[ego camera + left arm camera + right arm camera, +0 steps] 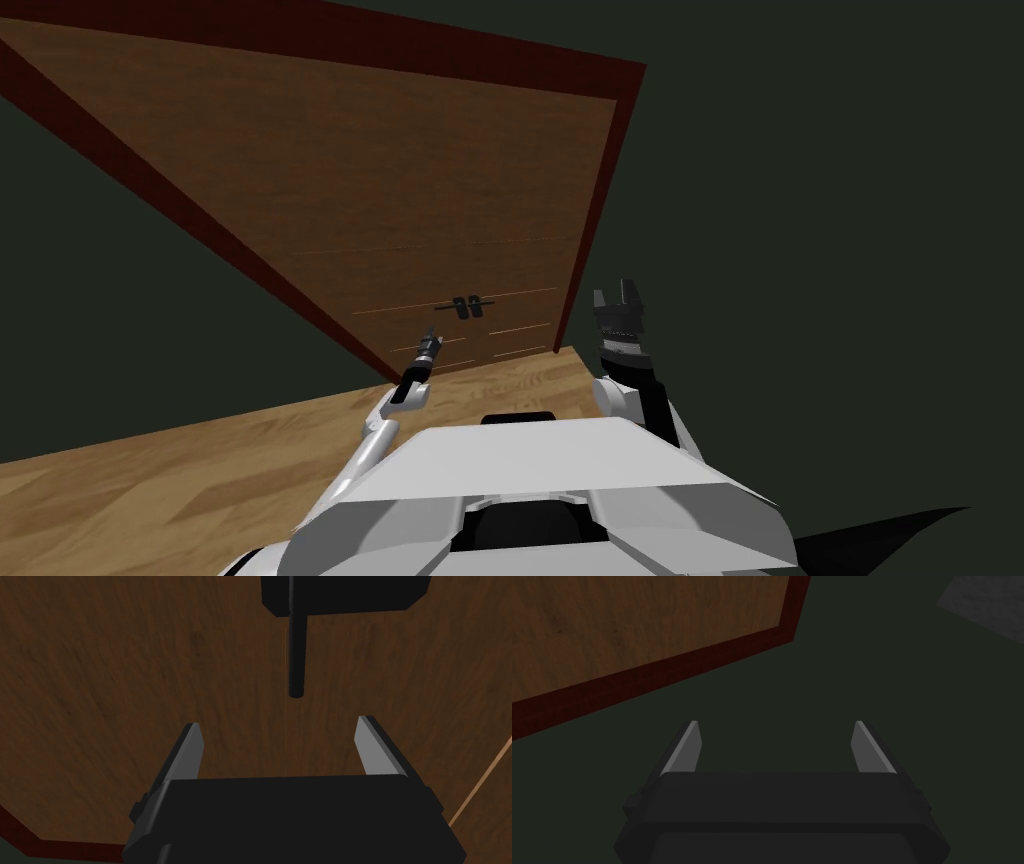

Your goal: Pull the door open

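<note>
Door handle [296,651] just ahead of left jaws, wide apart, touching nothing; right jaws also apart, near door frame [662,672]

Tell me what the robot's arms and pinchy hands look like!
The left arm and right arm are smooth white and light grey tubes with dark joints. The left gripper and right gripper match: each is a dark, boxy block with two thin, light grey fingers shaped like little blades.
</note>
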Robot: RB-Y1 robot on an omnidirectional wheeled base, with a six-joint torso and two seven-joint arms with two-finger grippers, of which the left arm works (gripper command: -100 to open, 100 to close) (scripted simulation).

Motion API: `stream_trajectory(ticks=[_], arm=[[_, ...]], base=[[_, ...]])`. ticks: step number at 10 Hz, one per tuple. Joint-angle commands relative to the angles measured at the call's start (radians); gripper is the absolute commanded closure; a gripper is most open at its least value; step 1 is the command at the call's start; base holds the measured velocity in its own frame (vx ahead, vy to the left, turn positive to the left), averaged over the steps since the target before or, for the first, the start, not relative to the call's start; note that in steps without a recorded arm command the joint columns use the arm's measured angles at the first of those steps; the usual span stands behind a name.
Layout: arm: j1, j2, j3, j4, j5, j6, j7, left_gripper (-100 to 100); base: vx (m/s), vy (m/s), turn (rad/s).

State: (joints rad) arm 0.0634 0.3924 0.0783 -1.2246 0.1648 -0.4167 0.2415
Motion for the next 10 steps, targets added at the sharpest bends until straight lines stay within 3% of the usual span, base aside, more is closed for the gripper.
stream_trajectory(ticks=[1,3,6,7,10], arm=[[-0.019,0.009,0.005,0.036,0.004,0.006,0.006,-100],[-0.040,0.025,0.010,0.084,0.009,0.012,0.016,-100],[-0.051,0.031,0.011,0.105,0.011,0.012,0.019,-100],[-0.050,0.045,0.036,0.129,0.015,0.019,0.016,-100],[-0.057,0.051,0.055,0.149,0.017,0.026,0.012,-100]], base=[[0.151,0.014,-0.059],[0.167,0.023,-0.081],[0.104,0.023,-0.036],[0.124,0.086,0.089],[0.165,0.114,0.022]])
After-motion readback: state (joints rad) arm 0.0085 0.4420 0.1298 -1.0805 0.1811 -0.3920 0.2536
